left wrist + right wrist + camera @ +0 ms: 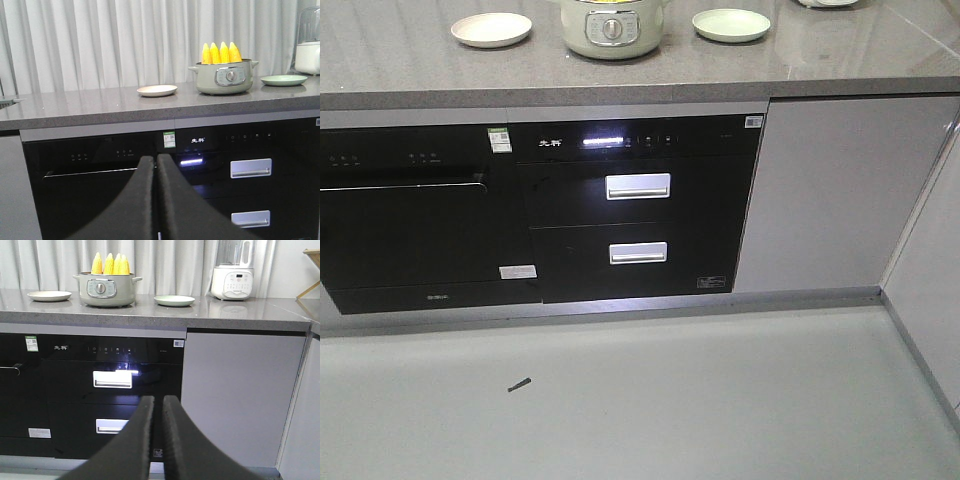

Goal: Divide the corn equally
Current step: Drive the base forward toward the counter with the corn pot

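Corn (pixel 220 52) is seen as four cobs stood upright, tips up, in the pale green pot (pixel 225 77) on the grey countertop (pixel 75 107). A cream plate (pixel 157 90) is set at the pot's 9 o'clock and a green plate (pixel 283 80) at its 3 o'clock. The left gripper (pixel 155 159) is clenched empty. The right gripper (pixel 158 399) is likewise closed, with only a thin slit shown. Both are held before the black appliance fronts (pixel 65 385).

Bright yellow corn (pixel 220 52) shows above a sage-green pot (pixel 225 80), a cream plate (pixel 157 90) and a pale green plate (pixel 283 80).
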You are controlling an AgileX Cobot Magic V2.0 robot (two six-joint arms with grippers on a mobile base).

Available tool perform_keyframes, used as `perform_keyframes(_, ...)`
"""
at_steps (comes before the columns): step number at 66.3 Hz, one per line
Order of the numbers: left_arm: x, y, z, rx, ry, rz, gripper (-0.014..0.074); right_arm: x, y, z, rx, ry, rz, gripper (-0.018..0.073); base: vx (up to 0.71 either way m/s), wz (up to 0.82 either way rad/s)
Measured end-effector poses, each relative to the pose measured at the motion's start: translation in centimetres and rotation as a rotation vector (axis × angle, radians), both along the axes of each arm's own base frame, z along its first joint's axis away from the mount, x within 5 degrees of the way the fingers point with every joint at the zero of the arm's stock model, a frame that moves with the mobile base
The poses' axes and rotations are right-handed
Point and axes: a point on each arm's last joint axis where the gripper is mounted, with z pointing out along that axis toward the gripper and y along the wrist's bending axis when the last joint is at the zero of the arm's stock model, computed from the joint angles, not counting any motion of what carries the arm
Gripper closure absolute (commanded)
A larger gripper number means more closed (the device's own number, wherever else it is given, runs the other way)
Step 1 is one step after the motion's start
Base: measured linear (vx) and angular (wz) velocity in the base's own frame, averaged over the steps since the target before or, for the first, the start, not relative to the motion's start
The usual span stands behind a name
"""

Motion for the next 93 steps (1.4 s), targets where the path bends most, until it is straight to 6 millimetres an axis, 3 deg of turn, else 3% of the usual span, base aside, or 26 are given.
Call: perform_keyframes(93,0.00,0.00,0.00,0.000,0.000,0.000,0.0603,0.00,0.00,0.00,0.000,0.000,0.000,0.0524,0.10,0.00)
